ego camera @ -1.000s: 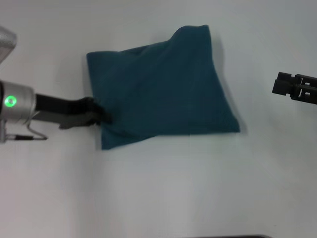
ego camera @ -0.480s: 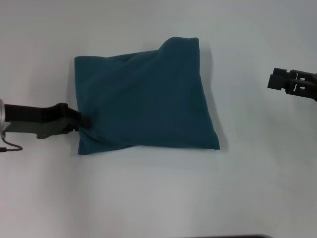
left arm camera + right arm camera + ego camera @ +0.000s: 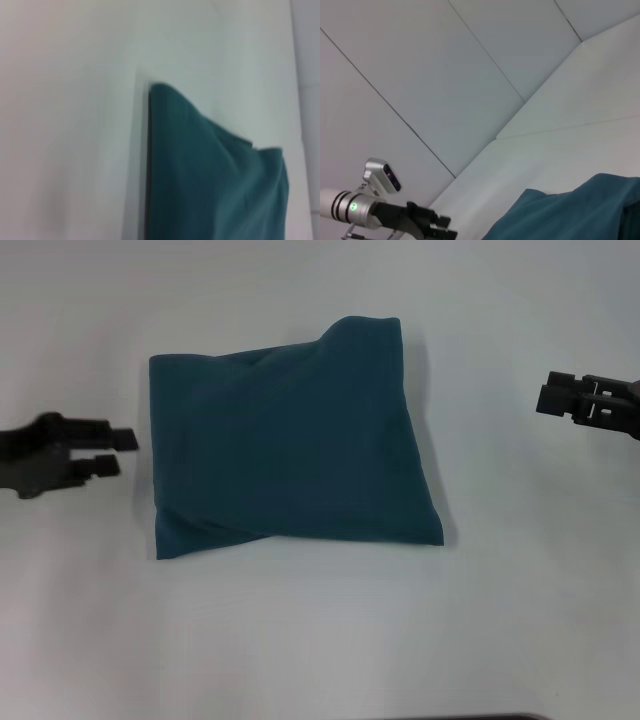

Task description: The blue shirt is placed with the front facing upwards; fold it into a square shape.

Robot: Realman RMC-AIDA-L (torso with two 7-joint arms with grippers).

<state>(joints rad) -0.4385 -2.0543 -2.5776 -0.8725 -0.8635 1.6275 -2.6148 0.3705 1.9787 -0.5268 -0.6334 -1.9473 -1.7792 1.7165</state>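
The dark teal-blue cotton shirt (image 3: 285,445) lies folded on the plain white table (image 3: 320,640), a little left of the middle in the head view. It makes a rough, skewed square rather than a neat one: the near edge runs almost level, the left edge stands nearly straight, and the far right corner rises in a rounded hump. Its slightly longer run goes from left to right. Only plain teal cloth shows on top, crossed by soft creases, with one fold line slanting over the near left corner.

The left gripper (image 3: 115,451) hovers just beside the shirt's left edge, apart from the cloth, its two dark fingers (image 3: 122,436) slightly parted and holding nothing. From the left wrist view, the shirt (image 3: 215,180) shows one straight edge and a wavy one.

The right gripper (image 3: 549,400) hangs well off to the right of the shirt; its fingers look drawn close together, though the view is too poor to be certain.
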